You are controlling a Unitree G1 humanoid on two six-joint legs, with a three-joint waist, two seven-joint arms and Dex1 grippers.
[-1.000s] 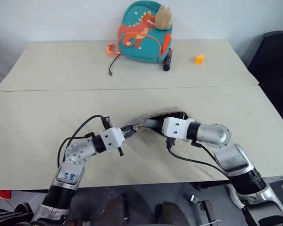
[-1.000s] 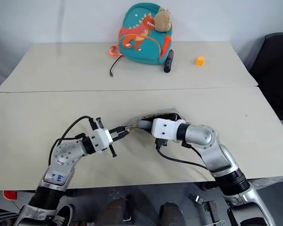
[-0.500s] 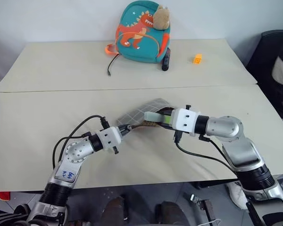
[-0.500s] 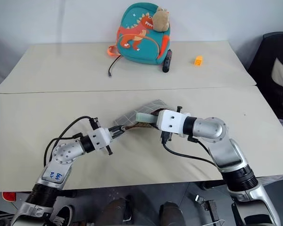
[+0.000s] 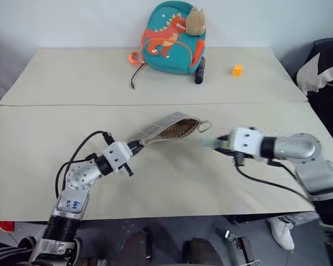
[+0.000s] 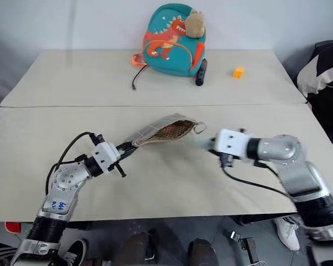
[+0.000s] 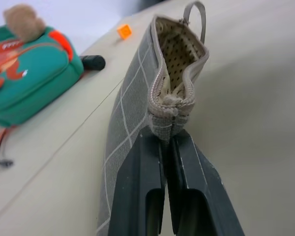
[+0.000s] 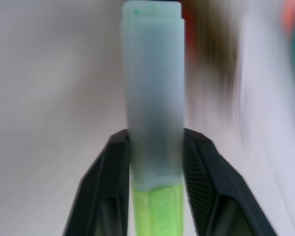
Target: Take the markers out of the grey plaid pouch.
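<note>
The grey plaid pouch (image 5: 165, 129) is lifted off the near table (image 5: 172, 183), slanting up from the left gripper (image 7: 168, 140), whose two black fingers are pressed together on the zipper end of the fabric. Its mouth gapes open at the far end, showing a tan dotted lining (image 7: 179, 61), and the ring pull (image 5: 203, 127) hangs off that end. What the pouch holds cannot be made out from these views.

To the right of the pouch mouth and clear of it, the right gripper (image 8: 155, 162) pinches a pale green marker (image 8: 152, 98) between its fingers. The marker's bright green end (image 8: 155, 214) sits down between the fingers and the pale barrel stands out beyond the fingertips. In the head views the marker is a blur just ahead of that gripper (image 5: 219, 143), above the table and near the ring pull without touching it.

The table surface between the two arms is bare, and nothing lies between marker and pouch.

On the far table (image 5: 72, 72), well apart from the pouch, a teal dinosaur backpack (image 5: 173, 37) stands against the wall with a brown plush toy (image 5: 196, 21) at its top. A thick black cylinder (image 5: 200, 70) lies just beside the backpack, and a small orange block (image 5: 237, 70) sits further right. A dark cord (image 5: 136, 76) trails from the backpack's left side.

At the right edge, a person's black and white clothing (image 5: 322, 77) shows beside the tables.
</note>
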